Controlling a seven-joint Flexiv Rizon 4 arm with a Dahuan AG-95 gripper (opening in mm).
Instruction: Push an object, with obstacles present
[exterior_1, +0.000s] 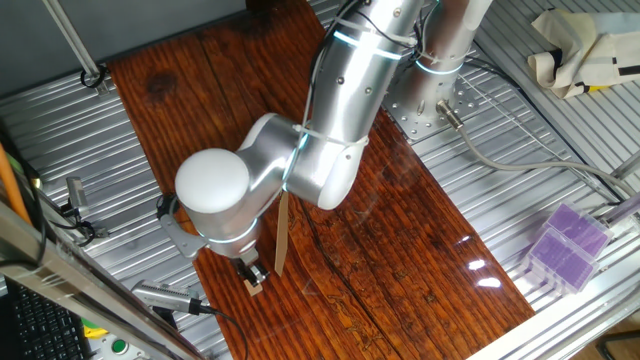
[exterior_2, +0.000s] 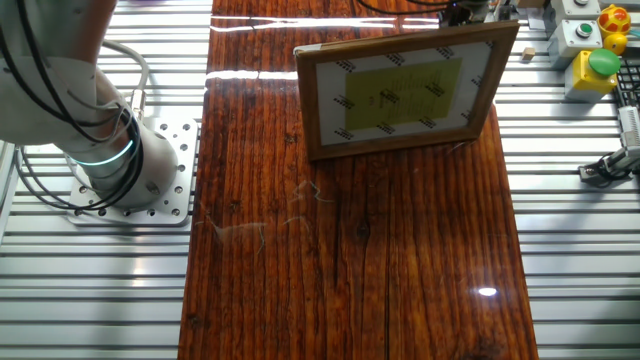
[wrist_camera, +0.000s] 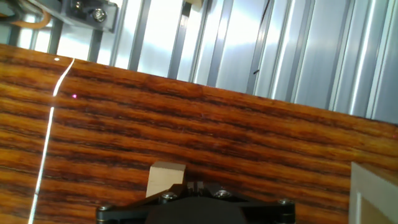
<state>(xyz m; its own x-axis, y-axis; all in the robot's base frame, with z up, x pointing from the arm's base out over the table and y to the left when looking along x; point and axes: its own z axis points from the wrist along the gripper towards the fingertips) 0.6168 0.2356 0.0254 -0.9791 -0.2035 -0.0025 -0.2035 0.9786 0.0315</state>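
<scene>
The black two-finger fingers (exterior_1: 252, 272) hang low over the near edge of the dark red-brown wood-grain board (exterior_1: 400, 250); how far apart they stand I cannot tell — the hand view shows only the black housing at the bottom of the frame. Right against that housing, on its left side, sits the tiny light-tan wooden cube (wrist_camera: 165, 180), resting on the board; in one fixed view it shows as a small tan piece (exterior_1: 255, 287) just under the fingertips. Just beside it on the right stands a thin pale wooden strip (exterior_1: 282, 236), seen edge-on and half hidden by the silver arm (exterior_1: 300, 150). In the other fixed view the wooden picture frame with a yellow-green sheet inside (exterior_2: 405, 90) stands at the board's far end. The board lies on a ribbed metal counter (exterior_1: 560, 180).
</scene>
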